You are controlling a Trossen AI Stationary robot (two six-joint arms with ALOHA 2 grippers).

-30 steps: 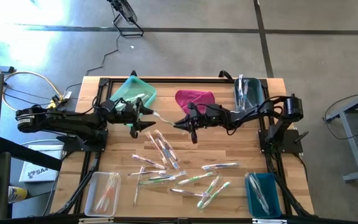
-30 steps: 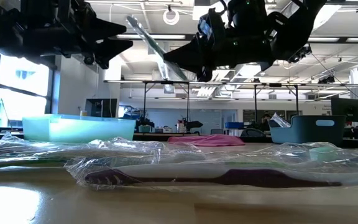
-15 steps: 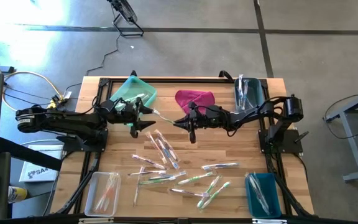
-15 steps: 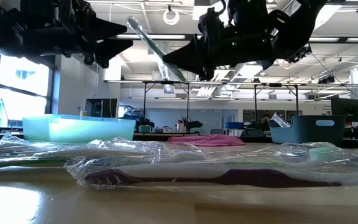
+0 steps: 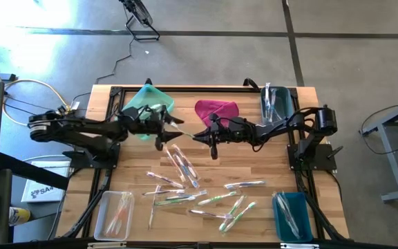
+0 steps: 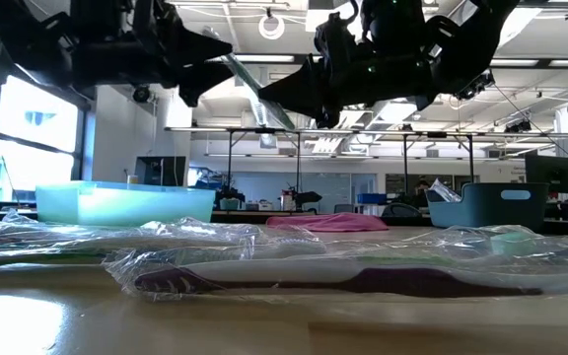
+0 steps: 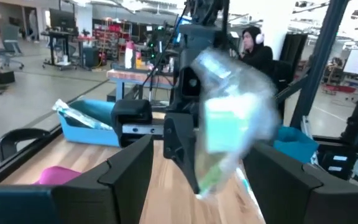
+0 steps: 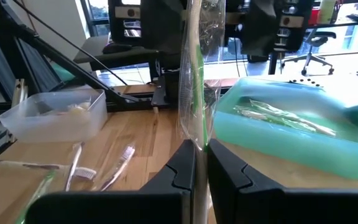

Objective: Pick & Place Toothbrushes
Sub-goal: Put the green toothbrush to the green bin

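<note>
Right gripper pinches one wrapped toothbrush in mid-air; left gripper gapes wide around its tip. Four bins at the corners.

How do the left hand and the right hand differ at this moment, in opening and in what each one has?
The right hand is shut on a green toothbrush in a clear wrapper; the left hand is open, its fingers on either side of that wrapper's far end without gripping it. The right hand reaches in from the table's right side, the left hand from the left. Both are raised above the wooden table, near its middle, facing each other.
</note>
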